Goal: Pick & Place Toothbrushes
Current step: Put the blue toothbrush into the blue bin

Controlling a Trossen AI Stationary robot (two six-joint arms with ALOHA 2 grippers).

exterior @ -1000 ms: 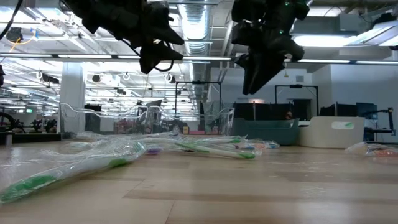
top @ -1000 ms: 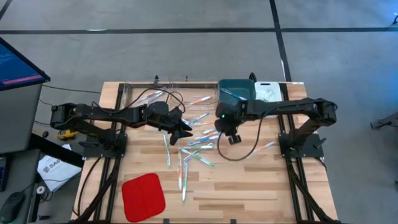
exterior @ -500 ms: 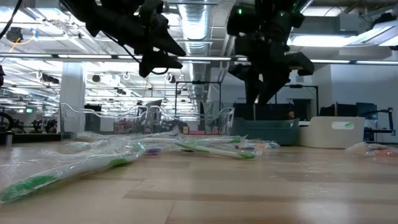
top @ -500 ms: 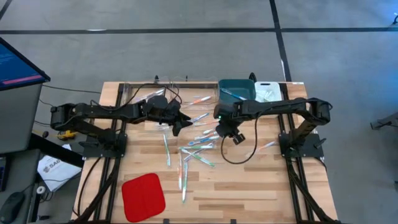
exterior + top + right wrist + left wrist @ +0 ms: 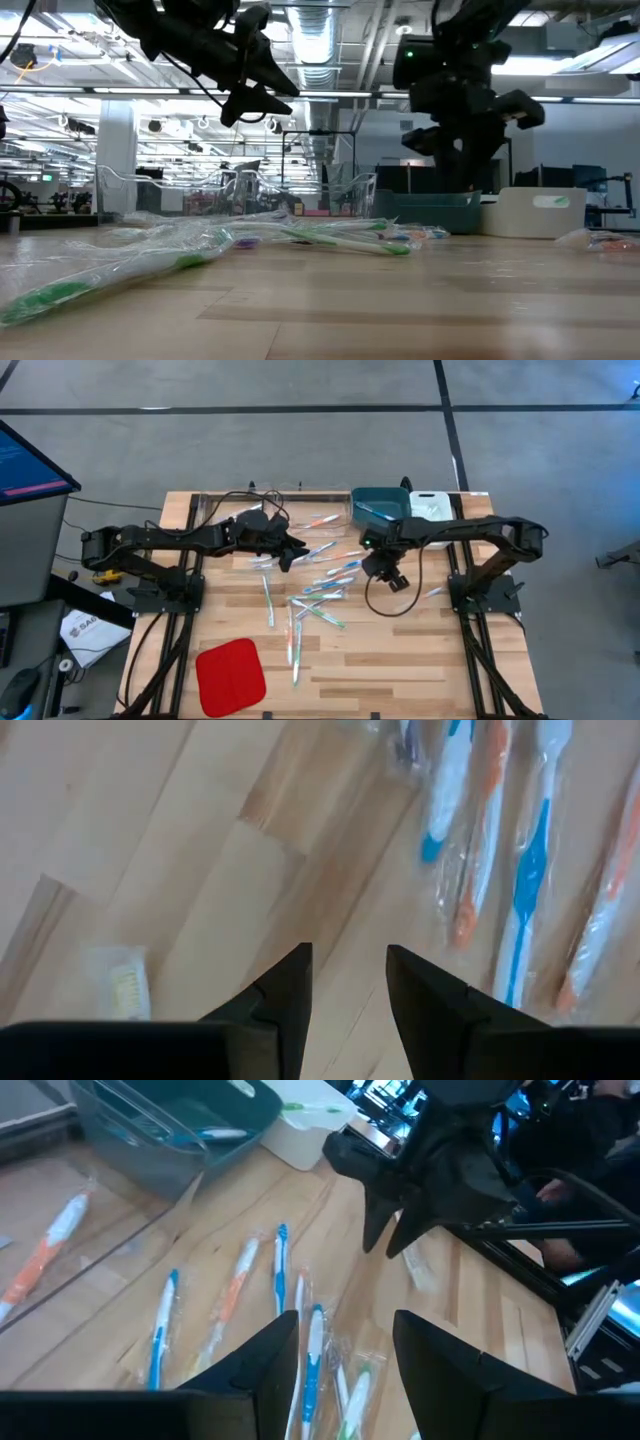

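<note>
Several wrapped toothbrushes (image 5: 322, 585) lie flat and scattered on the wooden table's middle; they also show in the left wrist view (image 5: 163, 1320) and the right wrist view (image 5: 530, 860). One lies apart toward the right edge (image 5: 433, 592). My left gripper (image 5: 289, 556) hangs open above the heap's far left side, with nothing between its fingers (image 5: 345, 1325). My right gripper (image 5: 397, 580) points steeply down, open and empty, over bare wood just right of the heap (image 5: 348, 960).
A teal bin (image 5: 380, 506) with toothbrushes in it and a white bin (image 5: 432, 506) stand at the far edge, a clear bin (image 5: 232, 510) to their left. A flat red pad (image 5: 230, 674) lies near the front left. Cables hang under both arms.
My right gripper has moved toward the table's right edge and down, turning at the wrist, off the heap onto bare wood. My left gripper has swung a little toward the far edge. Both stay open; no toothbrush has moved.
</note>
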